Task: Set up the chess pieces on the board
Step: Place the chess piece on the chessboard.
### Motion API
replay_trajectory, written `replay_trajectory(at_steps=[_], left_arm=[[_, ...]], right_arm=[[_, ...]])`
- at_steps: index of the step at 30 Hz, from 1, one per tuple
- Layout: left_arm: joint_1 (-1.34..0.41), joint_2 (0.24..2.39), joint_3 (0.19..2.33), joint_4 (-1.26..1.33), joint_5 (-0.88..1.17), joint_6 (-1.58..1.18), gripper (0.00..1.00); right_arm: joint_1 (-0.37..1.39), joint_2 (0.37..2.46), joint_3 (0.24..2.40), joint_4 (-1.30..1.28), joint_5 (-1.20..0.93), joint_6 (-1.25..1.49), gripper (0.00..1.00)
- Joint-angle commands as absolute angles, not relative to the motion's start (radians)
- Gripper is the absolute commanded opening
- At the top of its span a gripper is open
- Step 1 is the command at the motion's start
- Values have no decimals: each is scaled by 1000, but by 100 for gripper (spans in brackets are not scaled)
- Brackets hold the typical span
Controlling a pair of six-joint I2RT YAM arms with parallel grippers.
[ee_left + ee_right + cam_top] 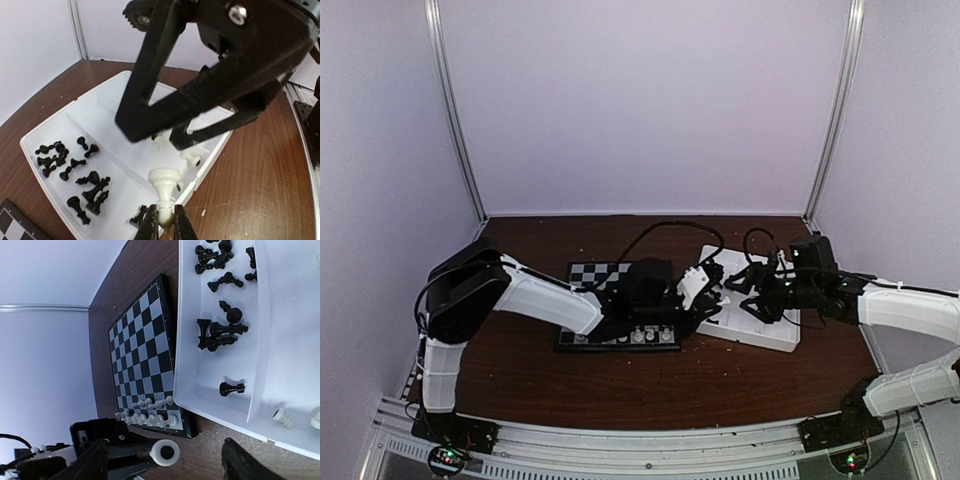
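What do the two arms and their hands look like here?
The left arm and right arm have white shells, black joints and black base plates. The left hand and right hand have black fingers. A black cable loops over each wrist.

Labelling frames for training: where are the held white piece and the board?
held white piece [164, 179], left wrist view, its wide end.
board [144, 354], right wrist view, a central square.

White divided tray [70, 105] on brown table [250, 190]
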State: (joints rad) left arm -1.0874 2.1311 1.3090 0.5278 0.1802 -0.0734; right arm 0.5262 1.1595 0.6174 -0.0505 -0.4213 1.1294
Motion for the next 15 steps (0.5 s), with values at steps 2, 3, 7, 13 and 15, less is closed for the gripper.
replay_trajectory(at_steps=[2,3,7,13,15], left_arm=[[-1084,1941,1242,296,45,-47,0],[-1085,1908,1229,236,20,-51,0],[-1083,1771,1224,-91,-128,-92,0],[-1068,1604,1236,-525,-259,-258,0],[-1060,1547,1220,-617,-289,-334,0]], right_arm=[[528,1062,677,-168,-300,946,83],[528,1040,683,-193,-266,918,84],[523,985,704,-258,-159,827,86],[517,1006,711,-255,-72,723,86],[517,1031,709,-226,-66,690,87]])
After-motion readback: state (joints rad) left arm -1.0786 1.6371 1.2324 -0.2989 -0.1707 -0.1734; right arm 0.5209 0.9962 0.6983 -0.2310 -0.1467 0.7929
